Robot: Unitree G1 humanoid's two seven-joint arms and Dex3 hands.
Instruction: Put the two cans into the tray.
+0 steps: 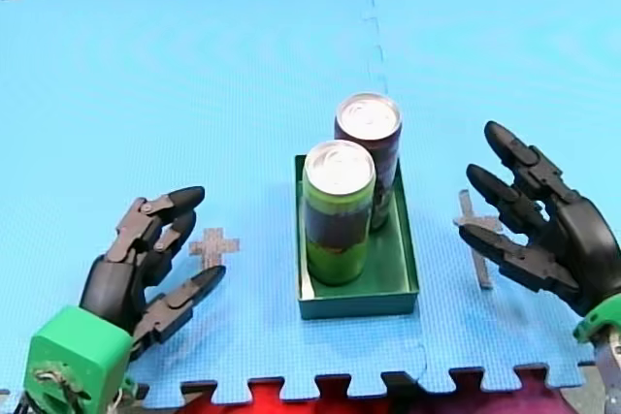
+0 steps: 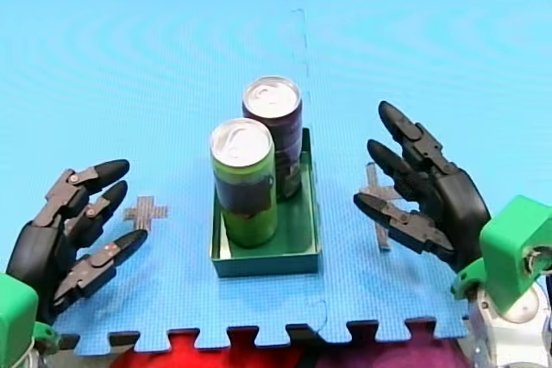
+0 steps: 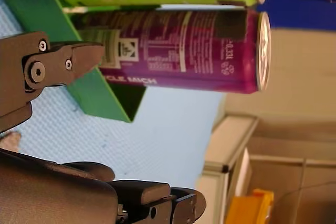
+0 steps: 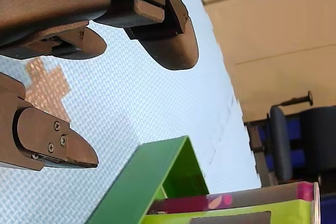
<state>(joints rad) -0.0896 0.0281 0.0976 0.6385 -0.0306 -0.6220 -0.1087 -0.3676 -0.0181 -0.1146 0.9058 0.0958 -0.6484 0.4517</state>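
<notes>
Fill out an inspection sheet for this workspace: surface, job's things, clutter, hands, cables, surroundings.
Surface: blue foam mat made of interlocking tiles.
Job's things: green can and purple can stand upright in the green tray. The green can is nearer the robot, and the purple can is right behind it.
Clutter: one tape cross on the mat left of the tray, another right of it.
Hands: left hand open, left of the tray. Right hand open, right of the tray. Neither touches a can.
Cables: possibly thin wires at the left wrist; otherwise nothing seen.
Surroundings: red surface past the mat's near edge. A chair and a beige cabinet stand beyond the mat.
</notes>
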